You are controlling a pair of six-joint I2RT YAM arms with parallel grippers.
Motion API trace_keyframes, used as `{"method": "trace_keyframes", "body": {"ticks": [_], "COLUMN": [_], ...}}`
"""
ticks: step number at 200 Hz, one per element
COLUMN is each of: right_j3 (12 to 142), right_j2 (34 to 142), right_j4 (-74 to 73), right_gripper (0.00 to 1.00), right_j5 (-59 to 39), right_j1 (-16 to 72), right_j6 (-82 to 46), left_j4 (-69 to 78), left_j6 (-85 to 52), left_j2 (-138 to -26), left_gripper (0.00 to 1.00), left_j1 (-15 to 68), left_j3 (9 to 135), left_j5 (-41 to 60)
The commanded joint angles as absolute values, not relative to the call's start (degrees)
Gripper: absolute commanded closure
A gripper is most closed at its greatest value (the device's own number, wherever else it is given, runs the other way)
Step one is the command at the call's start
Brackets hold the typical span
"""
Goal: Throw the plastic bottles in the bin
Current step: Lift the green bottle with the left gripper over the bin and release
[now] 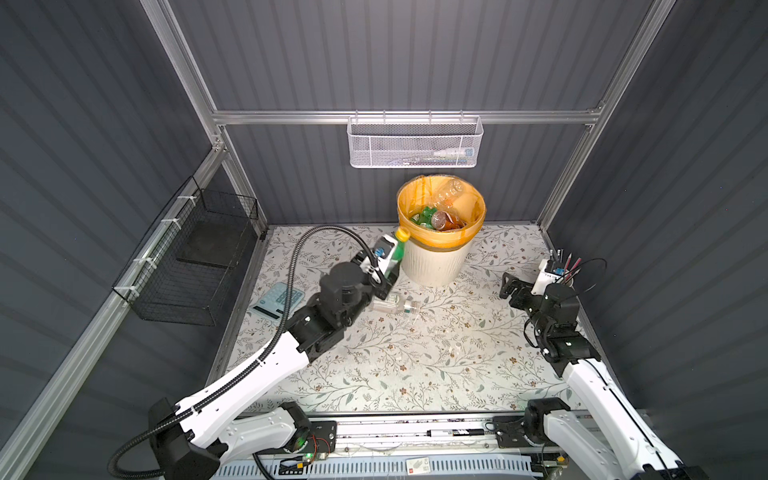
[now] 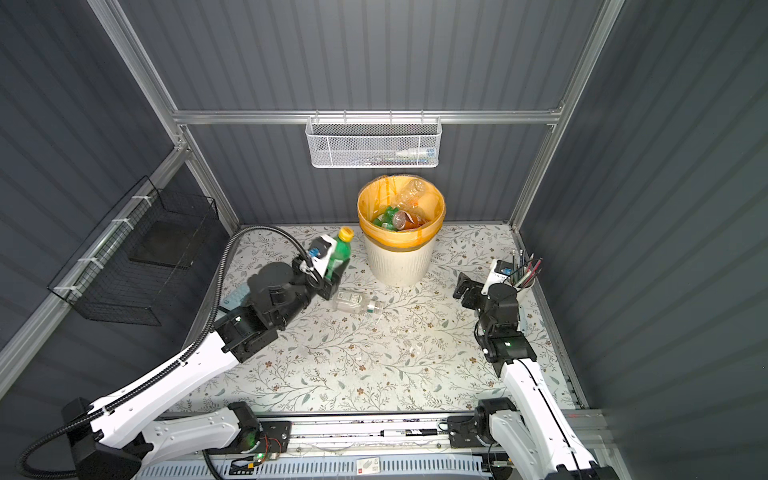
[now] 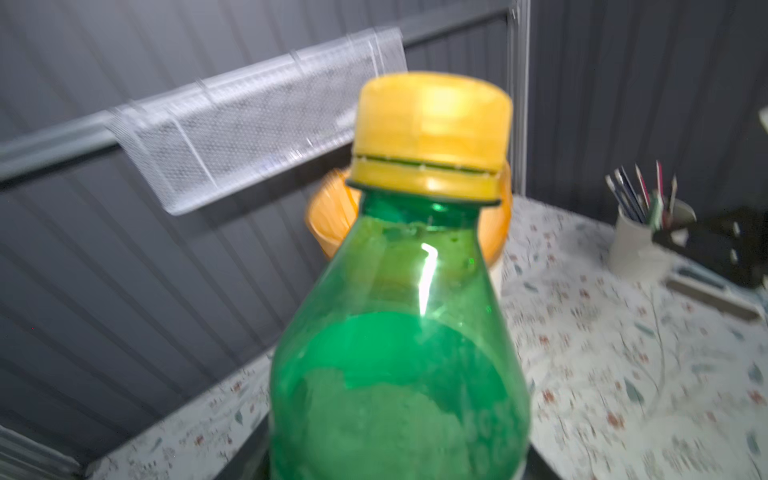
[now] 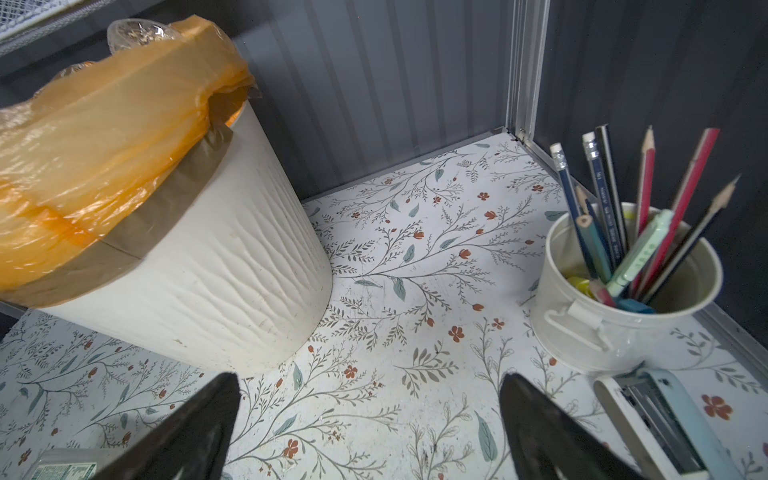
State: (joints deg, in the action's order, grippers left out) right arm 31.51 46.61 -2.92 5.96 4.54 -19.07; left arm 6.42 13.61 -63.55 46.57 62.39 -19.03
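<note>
1. The left arm is stretching forward, the left gripper clamping the middle of the green bottle just left of the bin.
2. The green bottle is standing nearly upright, yellow cap uppermost, tilting toward the bin.
3. A clear bottle is lying on the table, neck pointing right.
4. The right arm is sitting folded, the right gripper gaping wide and empty.
5. The top views are showing the discarded bottles inside the bin.

A floral-patterned worktop carries a pale-blue calculator near its left edge. In the far right corner stands a white pencil cup holding pencils and pens, with a white and pale-blue stapler just beside it. A white mesh basket hangs on the back wall rail; a black wire basket hangs on the left wall.
</note>
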Motion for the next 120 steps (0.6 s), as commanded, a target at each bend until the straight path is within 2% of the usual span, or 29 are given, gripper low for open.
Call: {"method": "trace_keyframes", "body": {"ticks": [1,30,62,74,87,95,100,114,120], "right_j3": [31.6,32.2,33.5,33.9,34.0,34.1,34.3,34.3,34.2], "right_j2": [44.9,43.1,43.1,43.5,43.7,43.9,43.9,43.5,43.3], "right_j4": [-1.8,-1.1,-1.3,-1.3,-1.4,-1.2,-1.1,-0.7,-0.7], "right_gripper": [0.01,0.01,0.01,0.01,0.01,0.01,0.01,0.01,0.01], "right_j5": [6.2,6.6,4.7,3.8,3.1,3.0,2.9,2.8,2.8], "right_j1": [4.1,4.0,3.9,3.8,3.8,3.8,3.8,3.8,3.8], "right_j6": [-18.9,-18.9,-19.3,-19.6,-19.6,-19.5,-19.4,-19.2,-19.2], "left_j4": [25.4,32.5,20.0,12.6,3.0,-2.4,-5.3,-7.4,-5.5], "left_j6": [16.9,17.5,4.1,0.0,-3.3,-4.4,-4.7,-4.9,-4.5], "left_j2": [-66.3,-76.5,-96.3,-104.2,-111.5,-115.0,-116.6,-117.0,-115.7], "left_gripper": [0.50,0.51,0.48,0.36,0.30,0.21,0.16,0.11,0.04], "left_j1": [45.0,44.2,38.6,38.0,37.5,37.3,37.2,37.1,37.2], "left_j3": [68.2,79.4,99.2,105.6,113.7,118.6,121.3,123.7,121.9], "left_j5": [-15.6,-9.9,-2.5,-0.6,1.3,1.8,1.8,1.5,1.5]}}
